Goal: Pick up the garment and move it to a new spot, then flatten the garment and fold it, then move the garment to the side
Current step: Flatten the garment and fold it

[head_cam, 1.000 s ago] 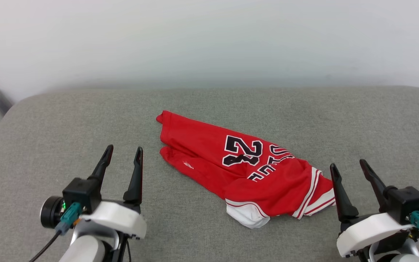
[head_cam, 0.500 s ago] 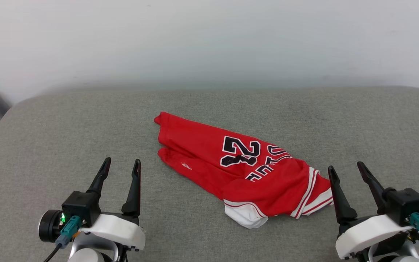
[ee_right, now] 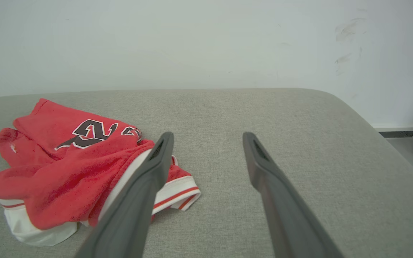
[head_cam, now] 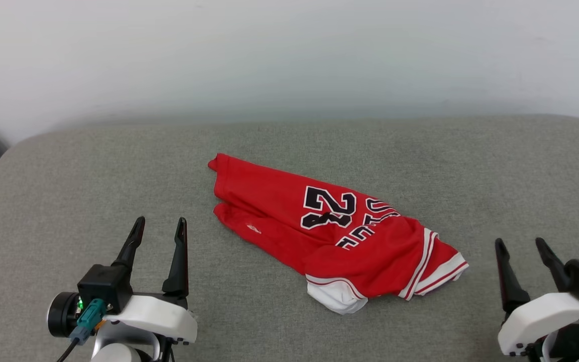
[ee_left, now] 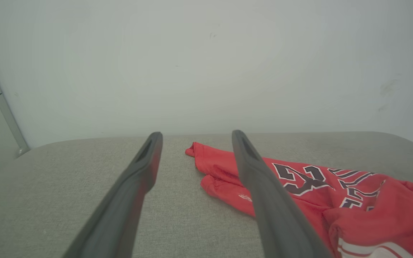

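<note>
- My read is that the first step, picking the shirt point(head_cam: 329, 226) up to carry it to a new spot, has not begun. It lies bunched and creased on the grey cushion point(head_cam: 68, 176) and neither hand touches it.
- The shirt sits between the two hands, forward and to the right of the left hand point(head_cam: 161, 221), and forward and to the left of the right hand point(head_cam: 519, 242).
- Its red hem end points toward the left hand's side. The white sleeve with striped trim lies closest to the right hand, near it but apart.
- The left hand has its fingers spread and holds nothing. It is low over the cushion, with its fingers pointing away from the robot toward the pale wall point(head_cam: 289, 60).
- The right hand is likewise spread and empty, hovering low at the near right with the same forward pointing.
- The next move likely calls for each hand to reach inward and down to a shirt edge and close on the cloth.
- The fabric is doubled over itself, so a pinch may catch several layers. A grip on an outer edge would probably lift it more cleanly.
</note>
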You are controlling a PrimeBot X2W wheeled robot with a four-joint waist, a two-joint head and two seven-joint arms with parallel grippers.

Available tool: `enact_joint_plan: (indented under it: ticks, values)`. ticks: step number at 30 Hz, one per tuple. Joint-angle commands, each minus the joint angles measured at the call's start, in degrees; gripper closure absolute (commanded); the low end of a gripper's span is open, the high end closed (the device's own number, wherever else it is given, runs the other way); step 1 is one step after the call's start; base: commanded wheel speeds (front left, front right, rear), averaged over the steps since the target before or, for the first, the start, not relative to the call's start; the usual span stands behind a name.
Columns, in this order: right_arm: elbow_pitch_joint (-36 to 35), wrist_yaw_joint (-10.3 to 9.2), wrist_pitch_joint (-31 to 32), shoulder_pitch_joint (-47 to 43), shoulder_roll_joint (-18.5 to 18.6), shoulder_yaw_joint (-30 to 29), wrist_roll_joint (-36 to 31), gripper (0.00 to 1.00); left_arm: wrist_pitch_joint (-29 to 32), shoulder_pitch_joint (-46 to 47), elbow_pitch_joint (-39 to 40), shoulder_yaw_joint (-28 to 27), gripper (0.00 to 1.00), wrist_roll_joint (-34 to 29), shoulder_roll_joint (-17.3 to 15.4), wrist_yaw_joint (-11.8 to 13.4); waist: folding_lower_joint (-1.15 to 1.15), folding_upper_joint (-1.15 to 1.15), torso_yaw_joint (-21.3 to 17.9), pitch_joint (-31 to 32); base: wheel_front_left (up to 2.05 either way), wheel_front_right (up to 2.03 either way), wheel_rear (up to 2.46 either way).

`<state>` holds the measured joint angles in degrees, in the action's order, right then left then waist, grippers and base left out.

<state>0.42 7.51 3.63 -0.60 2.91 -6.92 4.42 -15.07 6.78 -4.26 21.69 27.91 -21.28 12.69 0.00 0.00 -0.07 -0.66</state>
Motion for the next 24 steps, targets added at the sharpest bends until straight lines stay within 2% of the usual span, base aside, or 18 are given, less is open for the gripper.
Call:
enact_joint_plan:
  ticks: [1,4,7,18,24]
  values:
    - [0.3,-0.04,0.9,0.7,-0.1,-0.6,-0.8,0.00,-0.1,-0.2,0.3,-0.2,0.00,0.0,0.1,0.3,0.00,0.00,0.2,-0.5,0.00,0.00,0.00]
    - [1.1,-0.04,5.4,3.3,0.0,-2.9,0.2,0.00,-0.1,0.6,1.0,-0.5,0.00,-0.4,0.7,0.4,0.00,0.00,0.8,-1.9,0.00,0.00,0.00]
    - [2.2,-0.04,10.9,6.3,1.4,-2.7,2.1,0.00,-0.1,1.5,1.8,-0.6,0.00,-1.1,1.4,0.0,0.00,0.00,1.7,-3.9,0.00,0.00,0.00]
    - [5.0,-0.03,38.0,17.0,11.0,11.6,12.3,0.00,-0.1,6.7,2.0,-1.3,0.00,-3.8,4.7,-3.6,0.00,0.00,5.7,-12.8,0.00,0.00,0.00]
    - [8.5,-0.03,45.0,18.7,12.9,16.0,14.9,0.00,-0.1,8.6,0.8,-2.3,0.00,-5.3,6.8,-5.6,0.00,0.00,7.2,-15.5,0.00,0.00,0.00]
